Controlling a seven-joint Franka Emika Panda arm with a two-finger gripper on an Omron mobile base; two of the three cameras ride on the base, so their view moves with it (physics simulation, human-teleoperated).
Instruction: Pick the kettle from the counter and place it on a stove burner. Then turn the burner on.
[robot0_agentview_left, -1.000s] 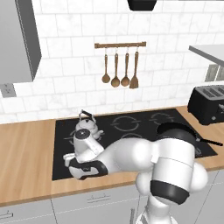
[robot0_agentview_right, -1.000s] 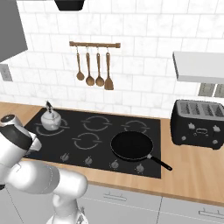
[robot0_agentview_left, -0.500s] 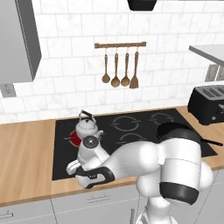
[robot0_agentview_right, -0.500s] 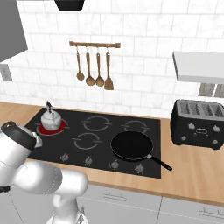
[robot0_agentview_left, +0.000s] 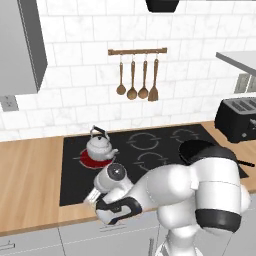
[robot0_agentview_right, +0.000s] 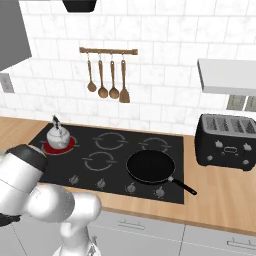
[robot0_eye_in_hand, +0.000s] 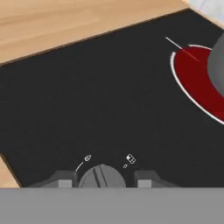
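The silver kettle (robot0_agentview_left: 100, 146) (robot0_agentview_right: 58, 136) stands upright on the back-left stove burner (robot0_agentview_left: 93, 160) (robot0_agentview_right: 68, 145), whose ring glows red. In the hand view the red burner (robot0_eye_in_hand: 194, 81) lies at the right, with the kettle's grey side (robot0_eye_in_hand: 217, 65) at the edge. My gripper (robot0_agentview_left: 91, 199) (robot0_eye_in_hand: 101, 181) is low at the cooktop's front left edge. Its fingertips (robot0_eye_in_hand: 63, 181) sit on either side of a round grey stove knob (robot0_eye_in_hand: 101, 175), open around it. The wooden counter (robot0_agentview_left: 30, 165) runs along the left of the cooktop.
A black frying pan (robot0_agentview_right: 150, 167) sits on the front-right burner with its handle pointing right. A black toaster (robot0_agentview_right: 227, 142) stands on the counter at the right. Wooden utensils (robot0_agentview_right: 107, 75) hang on the wall rail. More knobs (robot0_agentview_right: 131, 188) line the cooktop's front edge.
The burner under the kettle has lit up red. My hand stayed at the front-left knob while the arm's elbow swung lower and to the right.
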